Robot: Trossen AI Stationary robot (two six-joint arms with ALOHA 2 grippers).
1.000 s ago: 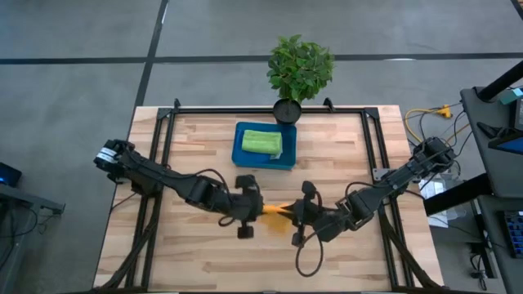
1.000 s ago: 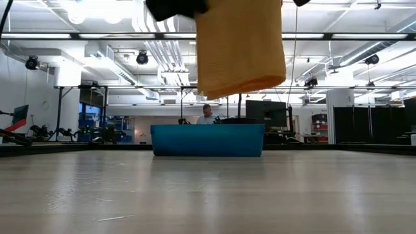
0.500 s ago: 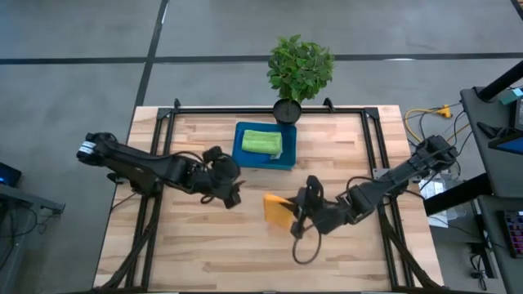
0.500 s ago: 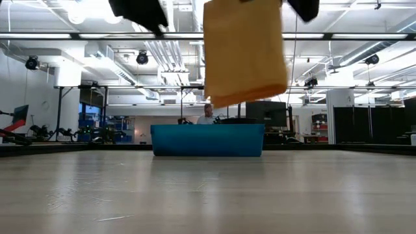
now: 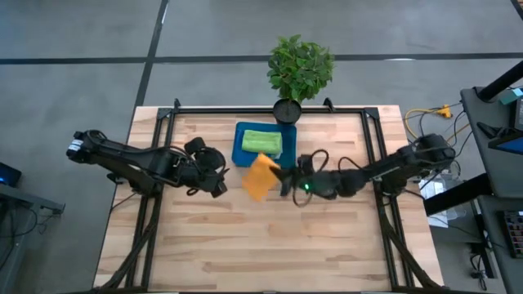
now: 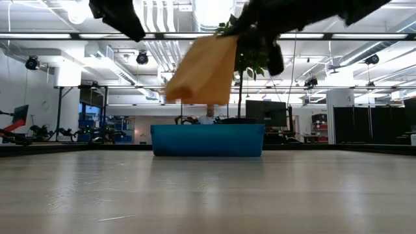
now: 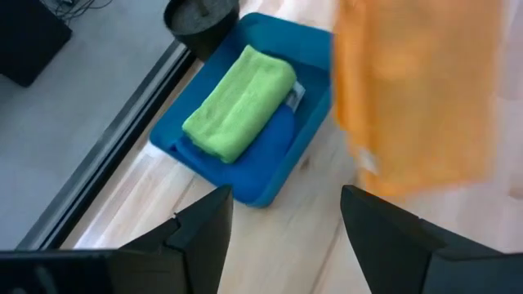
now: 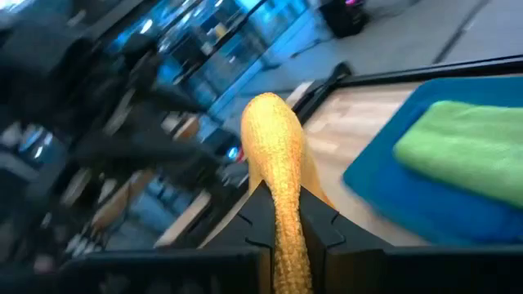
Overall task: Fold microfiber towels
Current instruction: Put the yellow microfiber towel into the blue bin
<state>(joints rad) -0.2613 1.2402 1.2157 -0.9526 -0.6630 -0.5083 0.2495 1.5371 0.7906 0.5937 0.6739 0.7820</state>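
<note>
Orange towel: the folded orange towel hangs in the air above the table, just near of the blue tray, pinched at one edge and swinging out to the left.
Green towel: the lime green towel lies folded in the blue tray at the far middle of the table.
Right gripper: the right gripper is clamped on the orange towel's right edge, just right of the tray's near corner.
Left gripper: the left gripper has its fingers apart and holds nothing, left of the hanging towel.
Step in hand: carrying the folded orange towel to the tray, by my reading.
Doing it well: let the swing settle, bring the towel over the green one, lower until the fold rests flat, then release.
Since a second ago: the left gripper has let go and drawn back left; the towel has moved far, toward the tray.
</note>
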